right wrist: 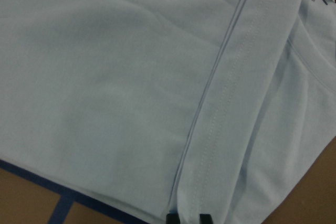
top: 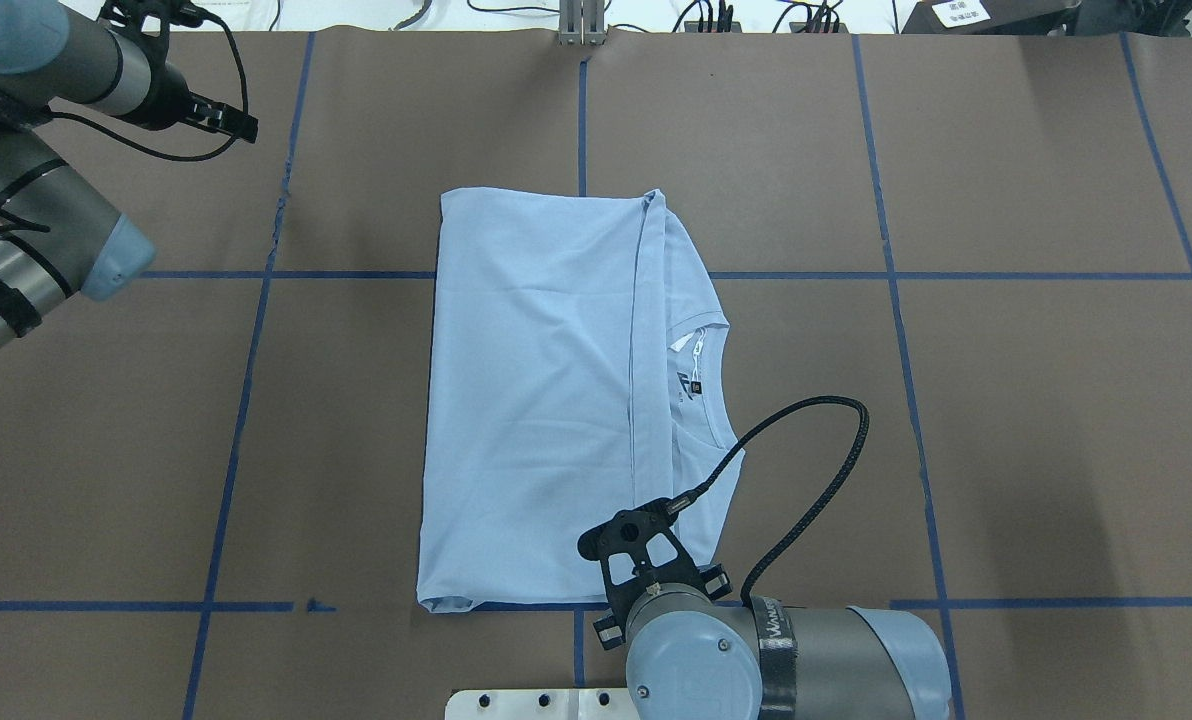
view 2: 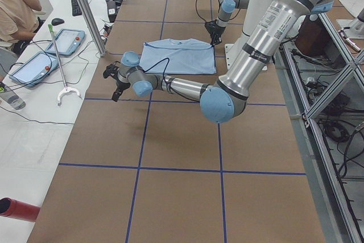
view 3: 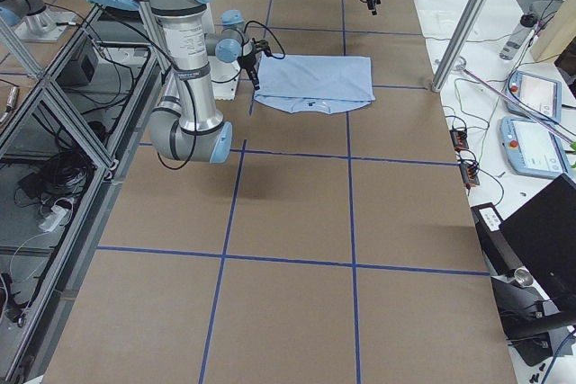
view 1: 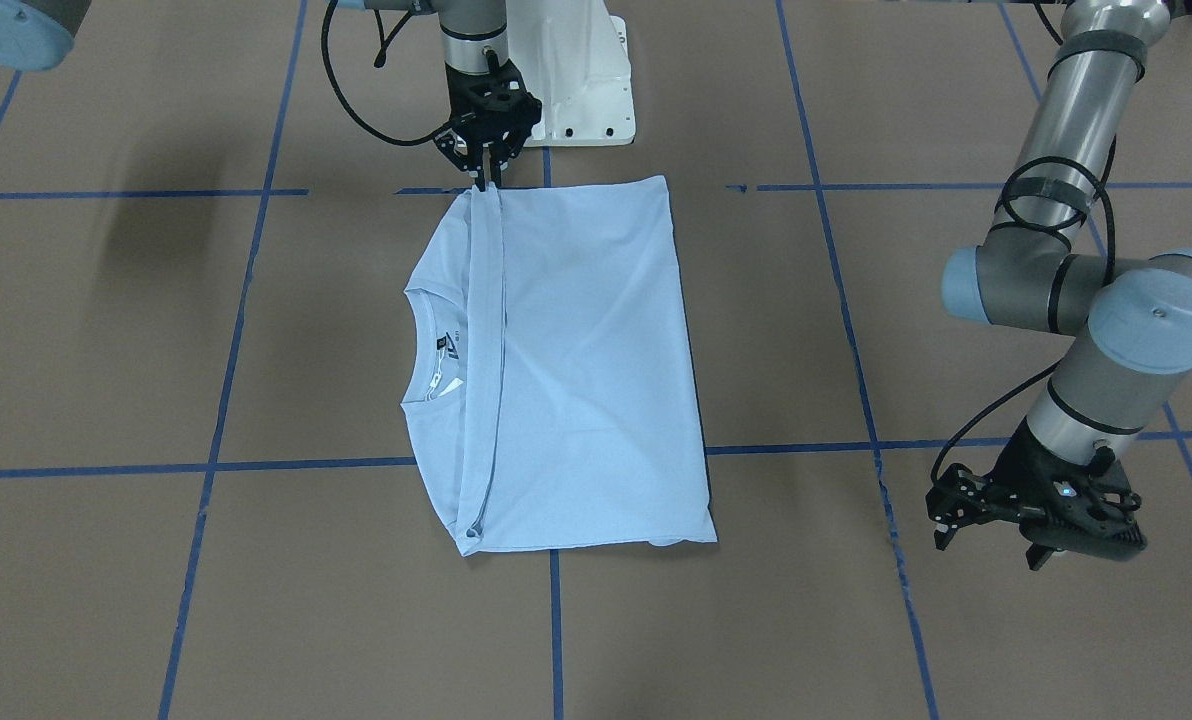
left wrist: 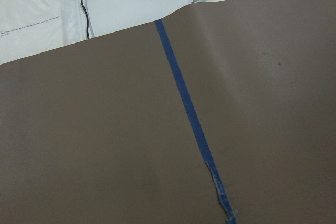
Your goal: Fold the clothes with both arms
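Note:
The light blue T-shirt (view 1: 586, 370) lies flat on the brown table, folded so its hem band runs beside the collar with the dark label (view 1: 448, 345). It also shows in the overhead view (top: 536, 400) and fills the right wrist view (right wrist: 131, 77). The palm-tree print is hidden. My right gripper (view 1: 483, 182) points down at the shirt's corner nearest the base, its fingertips (right wrist: 172, 217) close together on the hem band. My left gripper (view 1: 988, 550) is open and empty, hovering over bare table well away from the shirt, at the far left in the overhead view (top: 241, 125).
The white pedestal base (view 1: 581, 90) stands just behind the shirt. Blue tape lines (view 1: 216, 465) grid the table. A side table with tablets (view 2: 68, 41), a grabber tool (view 2: 60, 83) and a seated person (view 2: 17, 4) lie beyond the far edge. A metal post (view 2: 85, 9) stands there.

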`<state>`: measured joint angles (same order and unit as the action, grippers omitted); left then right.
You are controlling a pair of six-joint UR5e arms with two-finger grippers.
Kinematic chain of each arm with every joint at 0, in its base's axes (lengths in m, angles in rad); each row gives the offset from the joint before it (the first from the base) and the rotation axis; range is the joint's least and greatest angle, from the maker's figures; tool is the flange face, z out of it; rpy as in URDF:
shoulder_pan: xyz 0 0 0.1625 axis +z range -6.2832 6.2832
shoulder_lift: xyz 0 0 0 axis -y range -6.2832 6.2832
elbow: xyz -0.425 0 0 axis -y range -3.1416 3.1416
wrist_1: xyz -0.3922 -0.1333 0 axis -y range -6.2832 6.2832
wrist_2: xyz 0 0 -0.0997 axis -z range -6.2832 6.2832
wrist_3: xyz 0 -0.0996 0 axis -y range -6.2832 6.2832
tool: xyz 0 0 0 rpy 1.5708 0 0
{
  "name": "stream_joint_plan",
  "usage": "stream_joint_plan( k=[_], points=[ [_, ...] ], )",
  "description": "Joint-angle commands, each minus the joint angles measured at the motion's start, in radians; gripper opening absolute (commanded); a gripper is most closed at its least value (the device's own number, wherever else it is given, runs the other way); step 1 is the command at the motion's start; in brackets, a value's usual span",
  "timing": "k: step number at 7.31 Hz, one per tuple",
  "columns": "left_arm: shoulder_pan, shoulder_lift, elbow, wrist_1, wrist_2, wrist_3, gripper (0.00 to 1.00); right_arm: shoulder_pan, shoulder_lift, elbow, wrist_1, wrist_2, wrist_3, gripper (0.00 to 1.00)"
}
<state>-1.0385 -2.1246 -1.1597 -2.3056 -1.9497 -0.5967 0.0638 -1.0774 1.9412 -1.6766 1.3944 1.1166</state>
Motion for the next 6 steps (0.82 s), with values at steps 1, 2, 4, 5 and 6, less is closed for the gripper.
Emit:
stream_joint_plan(
  k=[1, 2, 4, 5, 6],
  points=[
    [0.0, 0.0, 0.0, 0.0, 0.0, 0.0, 1.0, 0.001, 0.005, 0.005, 0.0, 0.0, -0.001, 0.0],
    [0.0, 0.0, 0.0, 0.0, 0.0, 0.0, 1.0, 0.019, 0.005, 0.013, 0.0, 0.003, -0.003, 0.0],
    [0.002, 0.0, 0.0, 0.0, 0.0, 0.0, 1.0, 0.033, -0.013, 0.037, -0.003, 0.008, 0.005, 0.0],
    [0.002, 0.0, 0.0, 0.0, 0.0, 0.0, 1.0, 0.033, -0.059, 0.062, -0.005, 0.006, 0.023, 0.0],
    [0.002, 0.0, 0.0, 0.0, 0.0, 0.0, 1.0, 0.018, -0.094, 0.096, -0.008, 0.008, 0.098, 0.0]
  ],
)
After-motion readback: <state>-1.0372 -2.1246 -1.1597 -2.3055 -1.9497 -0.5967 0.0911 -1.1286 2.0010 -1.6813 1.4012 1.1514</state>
